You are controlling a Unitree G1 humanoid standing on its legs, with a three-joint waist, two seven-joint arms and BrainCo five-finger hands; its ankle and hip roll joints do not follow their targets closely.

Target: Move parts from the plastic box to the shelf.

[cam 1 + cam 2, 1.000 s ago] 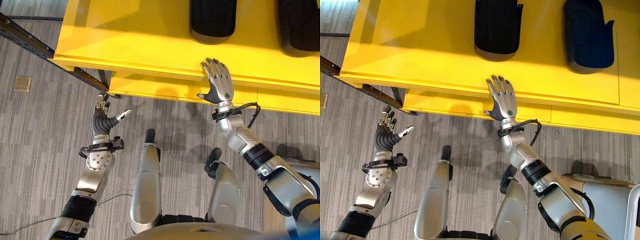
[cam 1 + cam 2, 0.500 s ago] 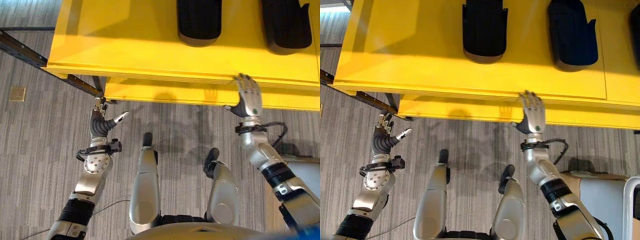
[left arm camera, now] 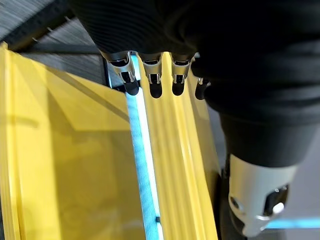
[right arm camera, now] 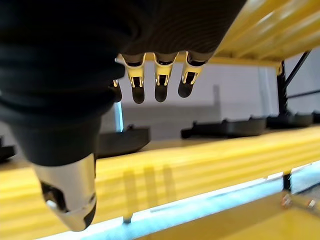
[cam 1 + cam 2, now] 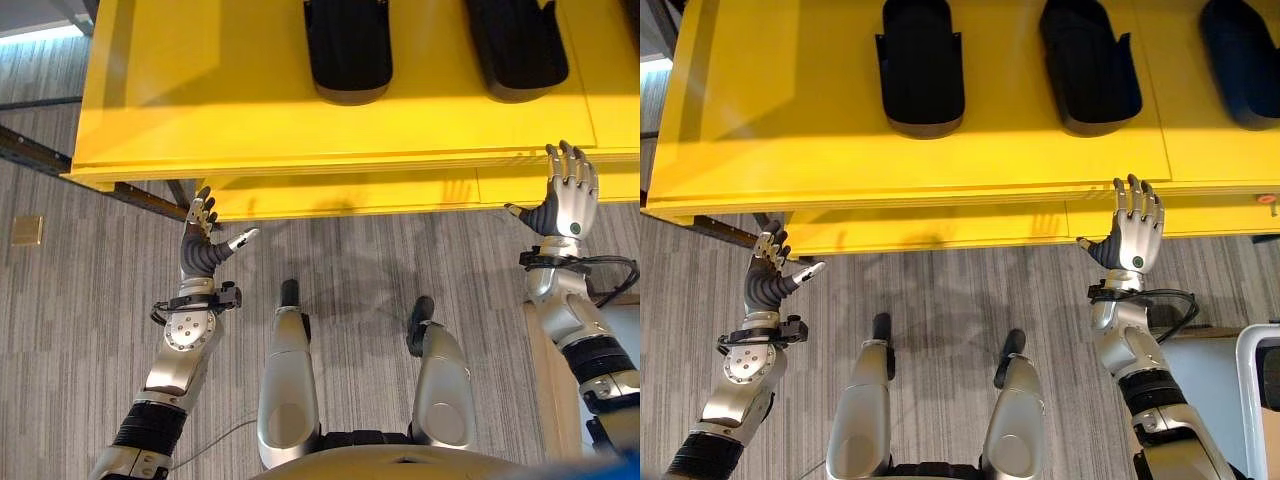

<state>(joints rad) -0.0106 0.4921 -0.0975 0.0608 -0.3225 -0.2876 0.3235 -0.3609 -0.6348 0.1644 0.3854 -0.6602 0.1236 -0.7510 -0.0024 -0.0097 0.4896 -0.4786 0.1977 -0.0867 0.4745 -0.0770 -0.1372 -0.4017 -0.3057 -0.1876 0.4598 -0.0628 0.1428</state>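
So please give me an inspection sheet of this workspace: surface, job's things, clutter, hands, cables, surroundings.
Surface: yellow shelf, with a lower yellow level under its front edge.
Job's things: three dark parts on the shelf, left part, middle part, right part at the picture's edge. A grey-rimmed container shows partly at lower right; contents cannot be told.
Clutter: nothing seen.
Hands: left hand open, empty, beside the shelf's left corner; right hand open, empty, fingers straight at the shelf's front edge.
Cables: black cable looped at the right wrist; thin wire on the carpet near the left arm.
Surroundings: grey striped carpet; dark metal frame at left.
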